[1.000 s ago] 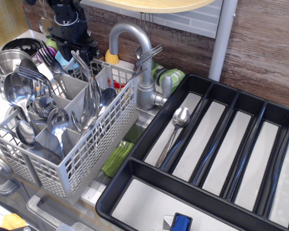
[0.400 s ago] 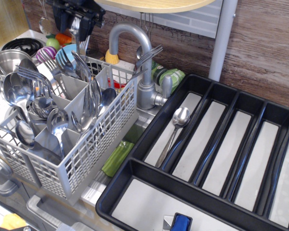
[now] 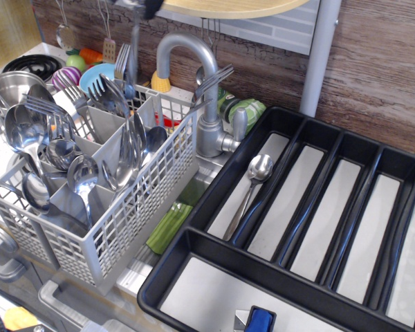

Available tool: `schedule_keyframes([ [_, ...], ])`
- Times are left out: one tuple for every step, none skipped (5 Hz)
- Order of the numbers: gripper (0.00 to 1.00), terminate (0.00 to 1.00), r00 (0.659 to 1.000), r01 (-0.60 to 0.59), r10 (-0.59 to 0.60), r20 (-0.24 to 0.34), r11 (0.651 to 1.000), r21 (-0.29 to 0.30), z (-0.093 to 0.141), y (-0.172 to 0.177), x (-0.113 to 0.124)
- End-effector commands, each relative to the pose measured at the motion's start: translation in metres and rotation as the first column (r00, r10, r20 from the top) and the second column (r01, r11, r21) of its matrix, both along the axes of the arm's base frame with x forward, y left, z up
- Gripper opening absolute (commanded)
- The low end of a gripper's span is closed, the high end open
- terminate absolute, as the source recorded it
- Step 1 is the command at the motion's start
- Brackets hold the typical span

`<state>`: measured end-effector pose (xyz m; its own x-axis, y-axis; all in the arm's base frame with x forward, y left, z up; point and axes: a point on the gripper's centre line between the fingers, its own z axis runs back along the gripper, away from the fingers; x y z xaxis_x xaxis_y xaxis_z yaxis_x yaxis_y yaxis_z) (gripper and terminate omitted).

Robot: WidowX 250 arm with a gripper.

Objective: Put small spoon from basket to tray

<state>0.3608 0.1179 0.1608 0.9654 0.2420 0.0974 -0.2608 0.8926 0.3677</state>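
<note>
The grey lattice basket (image 3: 135, 214) stands at the left, full of steel spoons and forks. My gripper (image 3: 138, 7) is at the top edge above the basket's far corner, mostly cut off. It looks shut on the bowl end of a small spoon (image 3: 134, 48), which hangs straight down and blurred, its lower end just above the basket's back compartments. The black tray (image 3: 167, 280) lies at the right. Another small spoon (image 3: 253, 181) lies in the tray's leftmost long compartment.
A steel faucet (image 3: 197, 66) rises between basket and tray. A fork (image 3: 213, 77) leans by it. Coloured bowls (image 3: 90, 75) and a steel pot (image 3: 7, 86) sit behind the basket. A green object (image 3: 169, 225) lies below it. A grey post (image 3: 319, 55) stands behind the tray.
My gripper has risen from the basket's far compartments to the top edge of the view and shifted right, drawing a slim spoon up out of the basket.
</note>
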Motion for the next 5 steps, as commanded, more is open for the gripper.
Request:
schedule_keyframes([
  [0.00, 0.00, 0.991, -0.053, 0.051, 0.127, 0.999, 0.012, 0.061, -0.027, 0.004],
  [0.00, 0.00, 0.985, -0.092, 0.097, 0.143, 0.995, -0.043, 0.056, -0.046, 0.008],
  [0.00, 0.00, 0.973, -0.092, 0.113, 0.203, 0.990, -0.111, 0.038, -0.059, 0.007],
  [0.00, 0.00, 0.969, -0.126, 0.152, 0.195, 0.982, -0.139, 0.026, -0.073, 0.006],
  [0.00, 0.00, 0.975, -0.119, 0.144, 0.170, 0.982, -0.149, -0.005, -0.076, -0.001],
])
